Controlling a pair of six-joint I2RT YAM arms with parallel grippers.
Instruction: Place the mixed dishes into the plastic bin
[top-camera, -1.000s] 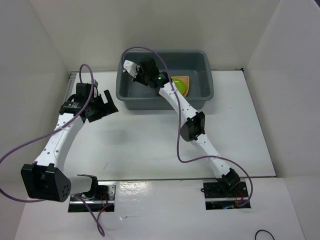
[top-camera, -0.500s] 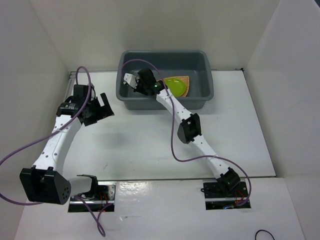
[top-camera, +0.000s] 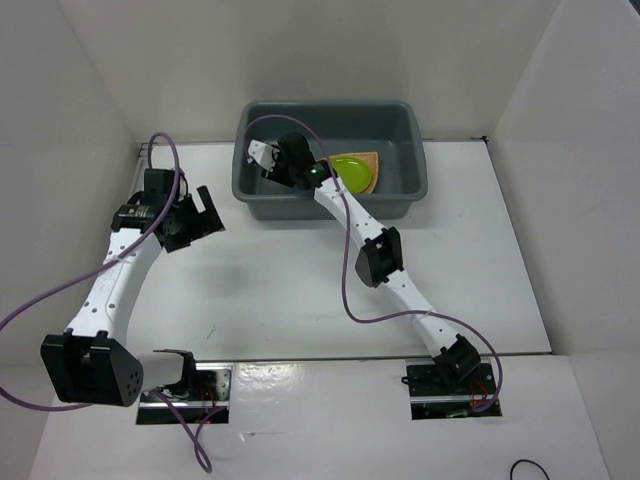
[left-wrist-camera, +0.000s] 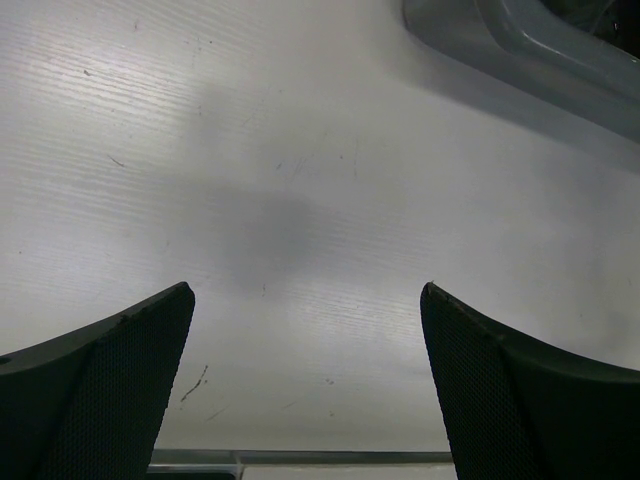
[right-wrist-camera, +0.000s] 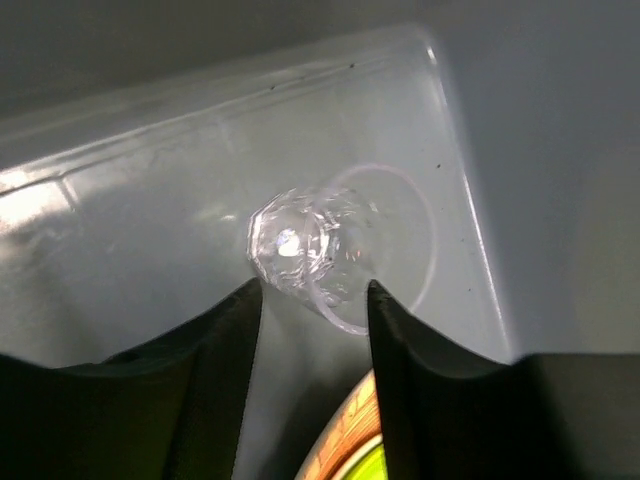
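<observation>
The plastic bin (top-camera: 415, 180) stands at the back centre. A lime-green plate (top-camera: 350, 168) lies in it on the orange-tan woven plate (top-camera: 372, 160). My right gripper (top-camera: 264, 156) reaches into the bin's left end. In the right wrist view the right gripper (right-wrist-camera: 312, 288) has let go of the small clear glass piece (right-wrist-camera: 300, 245), low over the bin floor (right-wrist-camera: 150, 250) near a corner. The woven plate's edge (right-wrist-camera: 345, 450) shows below. My left gripper (top-camera: 192, 216) hangs open and empty over the table left of the bin.
The bin's near-left corner (left-wrist-camera: 520, 40) shows at the top right of the left wrist view, beyond the open left gripper (left-wrist-camera: 305, 300). White walls enclose the table on the left, back and right. Purple cables loop along both arms.
My right gripper has come down from above the bin's back-left rim into the bin with the glass. My left gripper has drawn back slightly to the left.
</observation>
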